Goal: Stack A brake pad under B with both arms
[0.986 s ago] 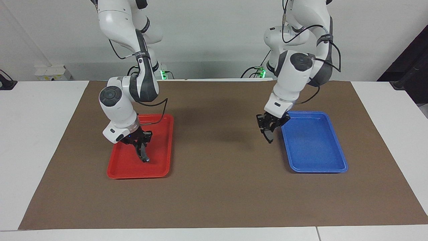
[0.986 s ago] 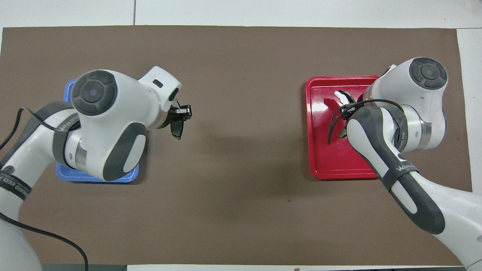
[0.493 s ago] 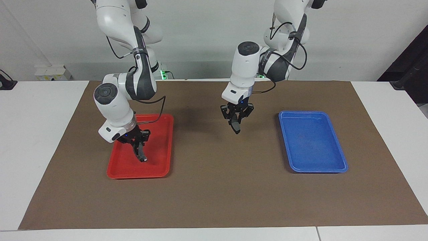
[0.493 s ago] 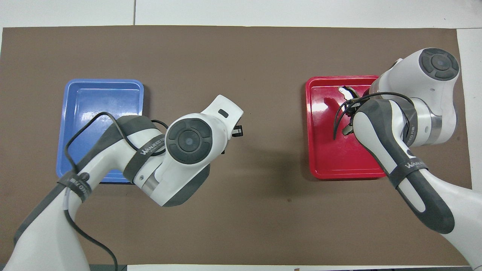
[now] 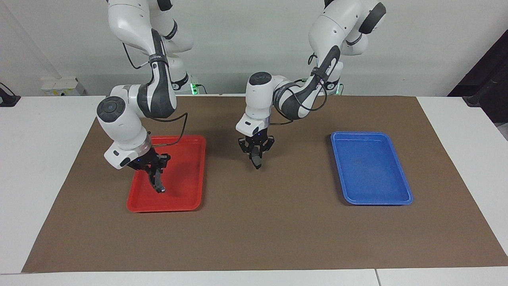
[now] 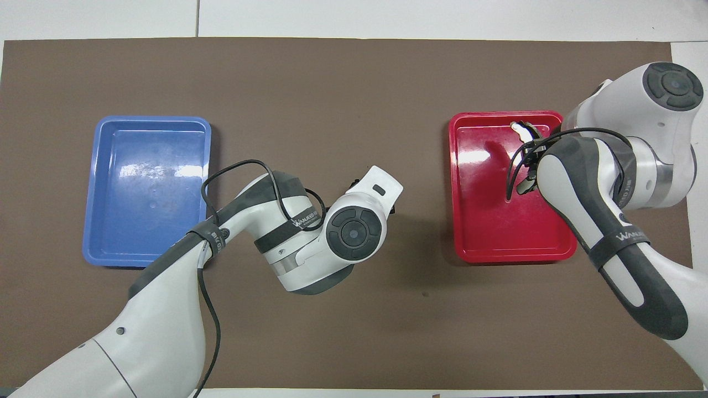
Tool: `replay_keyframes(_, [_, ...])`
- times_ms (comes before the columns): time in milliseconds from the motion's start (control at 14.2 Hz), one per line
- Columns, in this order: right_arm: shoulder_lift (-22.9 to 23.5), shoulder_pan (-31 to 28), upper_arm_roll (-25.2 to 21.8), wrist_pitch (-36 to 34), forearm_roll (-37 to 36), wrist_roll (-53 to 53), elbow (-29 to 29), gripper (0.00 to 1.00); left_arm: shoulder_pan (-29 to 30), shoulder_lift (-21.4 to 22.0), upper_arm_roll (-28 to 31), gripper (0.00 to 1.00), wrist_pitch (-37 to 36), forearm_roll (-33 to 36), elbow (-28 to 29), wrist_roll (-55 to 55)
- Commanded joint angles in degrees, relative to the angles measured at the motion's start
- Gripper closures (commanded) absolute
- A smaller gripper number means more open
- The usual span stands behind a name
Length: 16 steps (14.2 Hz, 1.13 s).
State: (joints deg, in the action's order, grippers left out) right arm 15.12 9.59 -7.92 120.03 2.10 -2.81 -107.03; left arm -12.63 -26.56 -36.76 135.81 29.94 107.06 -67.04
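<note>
My left gripper is shut on the short dark brake pad A, which hangs from it a little above the brown mat, between the two trays. In the overhead view the left wrist hides that gripper and pad. My right gripper is shut on the long curved piece B, held upright with its dark end down, just above the red tray. The pale end of B also shows in the overhead view beside the right arm.
A blue tray lies on the mat toward the left arm's end with nothing in it. The red tray lies toward the right arm's end. The brown mat covers most of the table.
My left arm has carried the short pad from the blue tray's edge to over the mat's middle. My right arm has shifted the curved piece slightly toward its own end of the table.
</note>
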Motion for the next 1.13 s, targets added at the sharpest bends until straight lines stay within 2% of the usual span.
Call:
replay_keyframes(0, [-0.62,-0.45,0.36,-1.29,0.62,-1.50,0.42,0.99,-1.44,-2.88,0.64,0.98,-0.63,1.70,-3.34,-1.34])
replay_keyframes(704, [-0.62,-0.54,0.27,-1.91,0.54,-1.50,0.42,0.99,-1.43,-6.39,0.73,0.93,-0.02,3.63,-4.05,-1.86])
replay_keyframes(775, [-0.62,-0.54,0.27,-1.91,0.53,-1.50,0.51,0.99,-1.43,-6.40,0.73,0.86,-0.02,4.41,-4.22,-1.86])
replay_keyframes(845, [-0.62,-0.54,0.27,-1.91,0.53,-1.50,0.51,0.99,-1.35,-6.40,0.81,0.74,-0.02,4.60,-4.22,-1.86])
replay_keyframes(986, [-0.62,-0.54,0.27,-1.91,0.53,-1.50,0.51,0.99,-1.35,-6.40,0.82,0.39,-0.28,4.69,-4.40,-1.86])
replay_keyframes(1056, [-0.62,-0.54,0.27,-1.91,0.53,-1.50,0.51,0.99,-1.35,-6.40,0.90,0.25,-0.80,4.69,-5.27,-1.78])
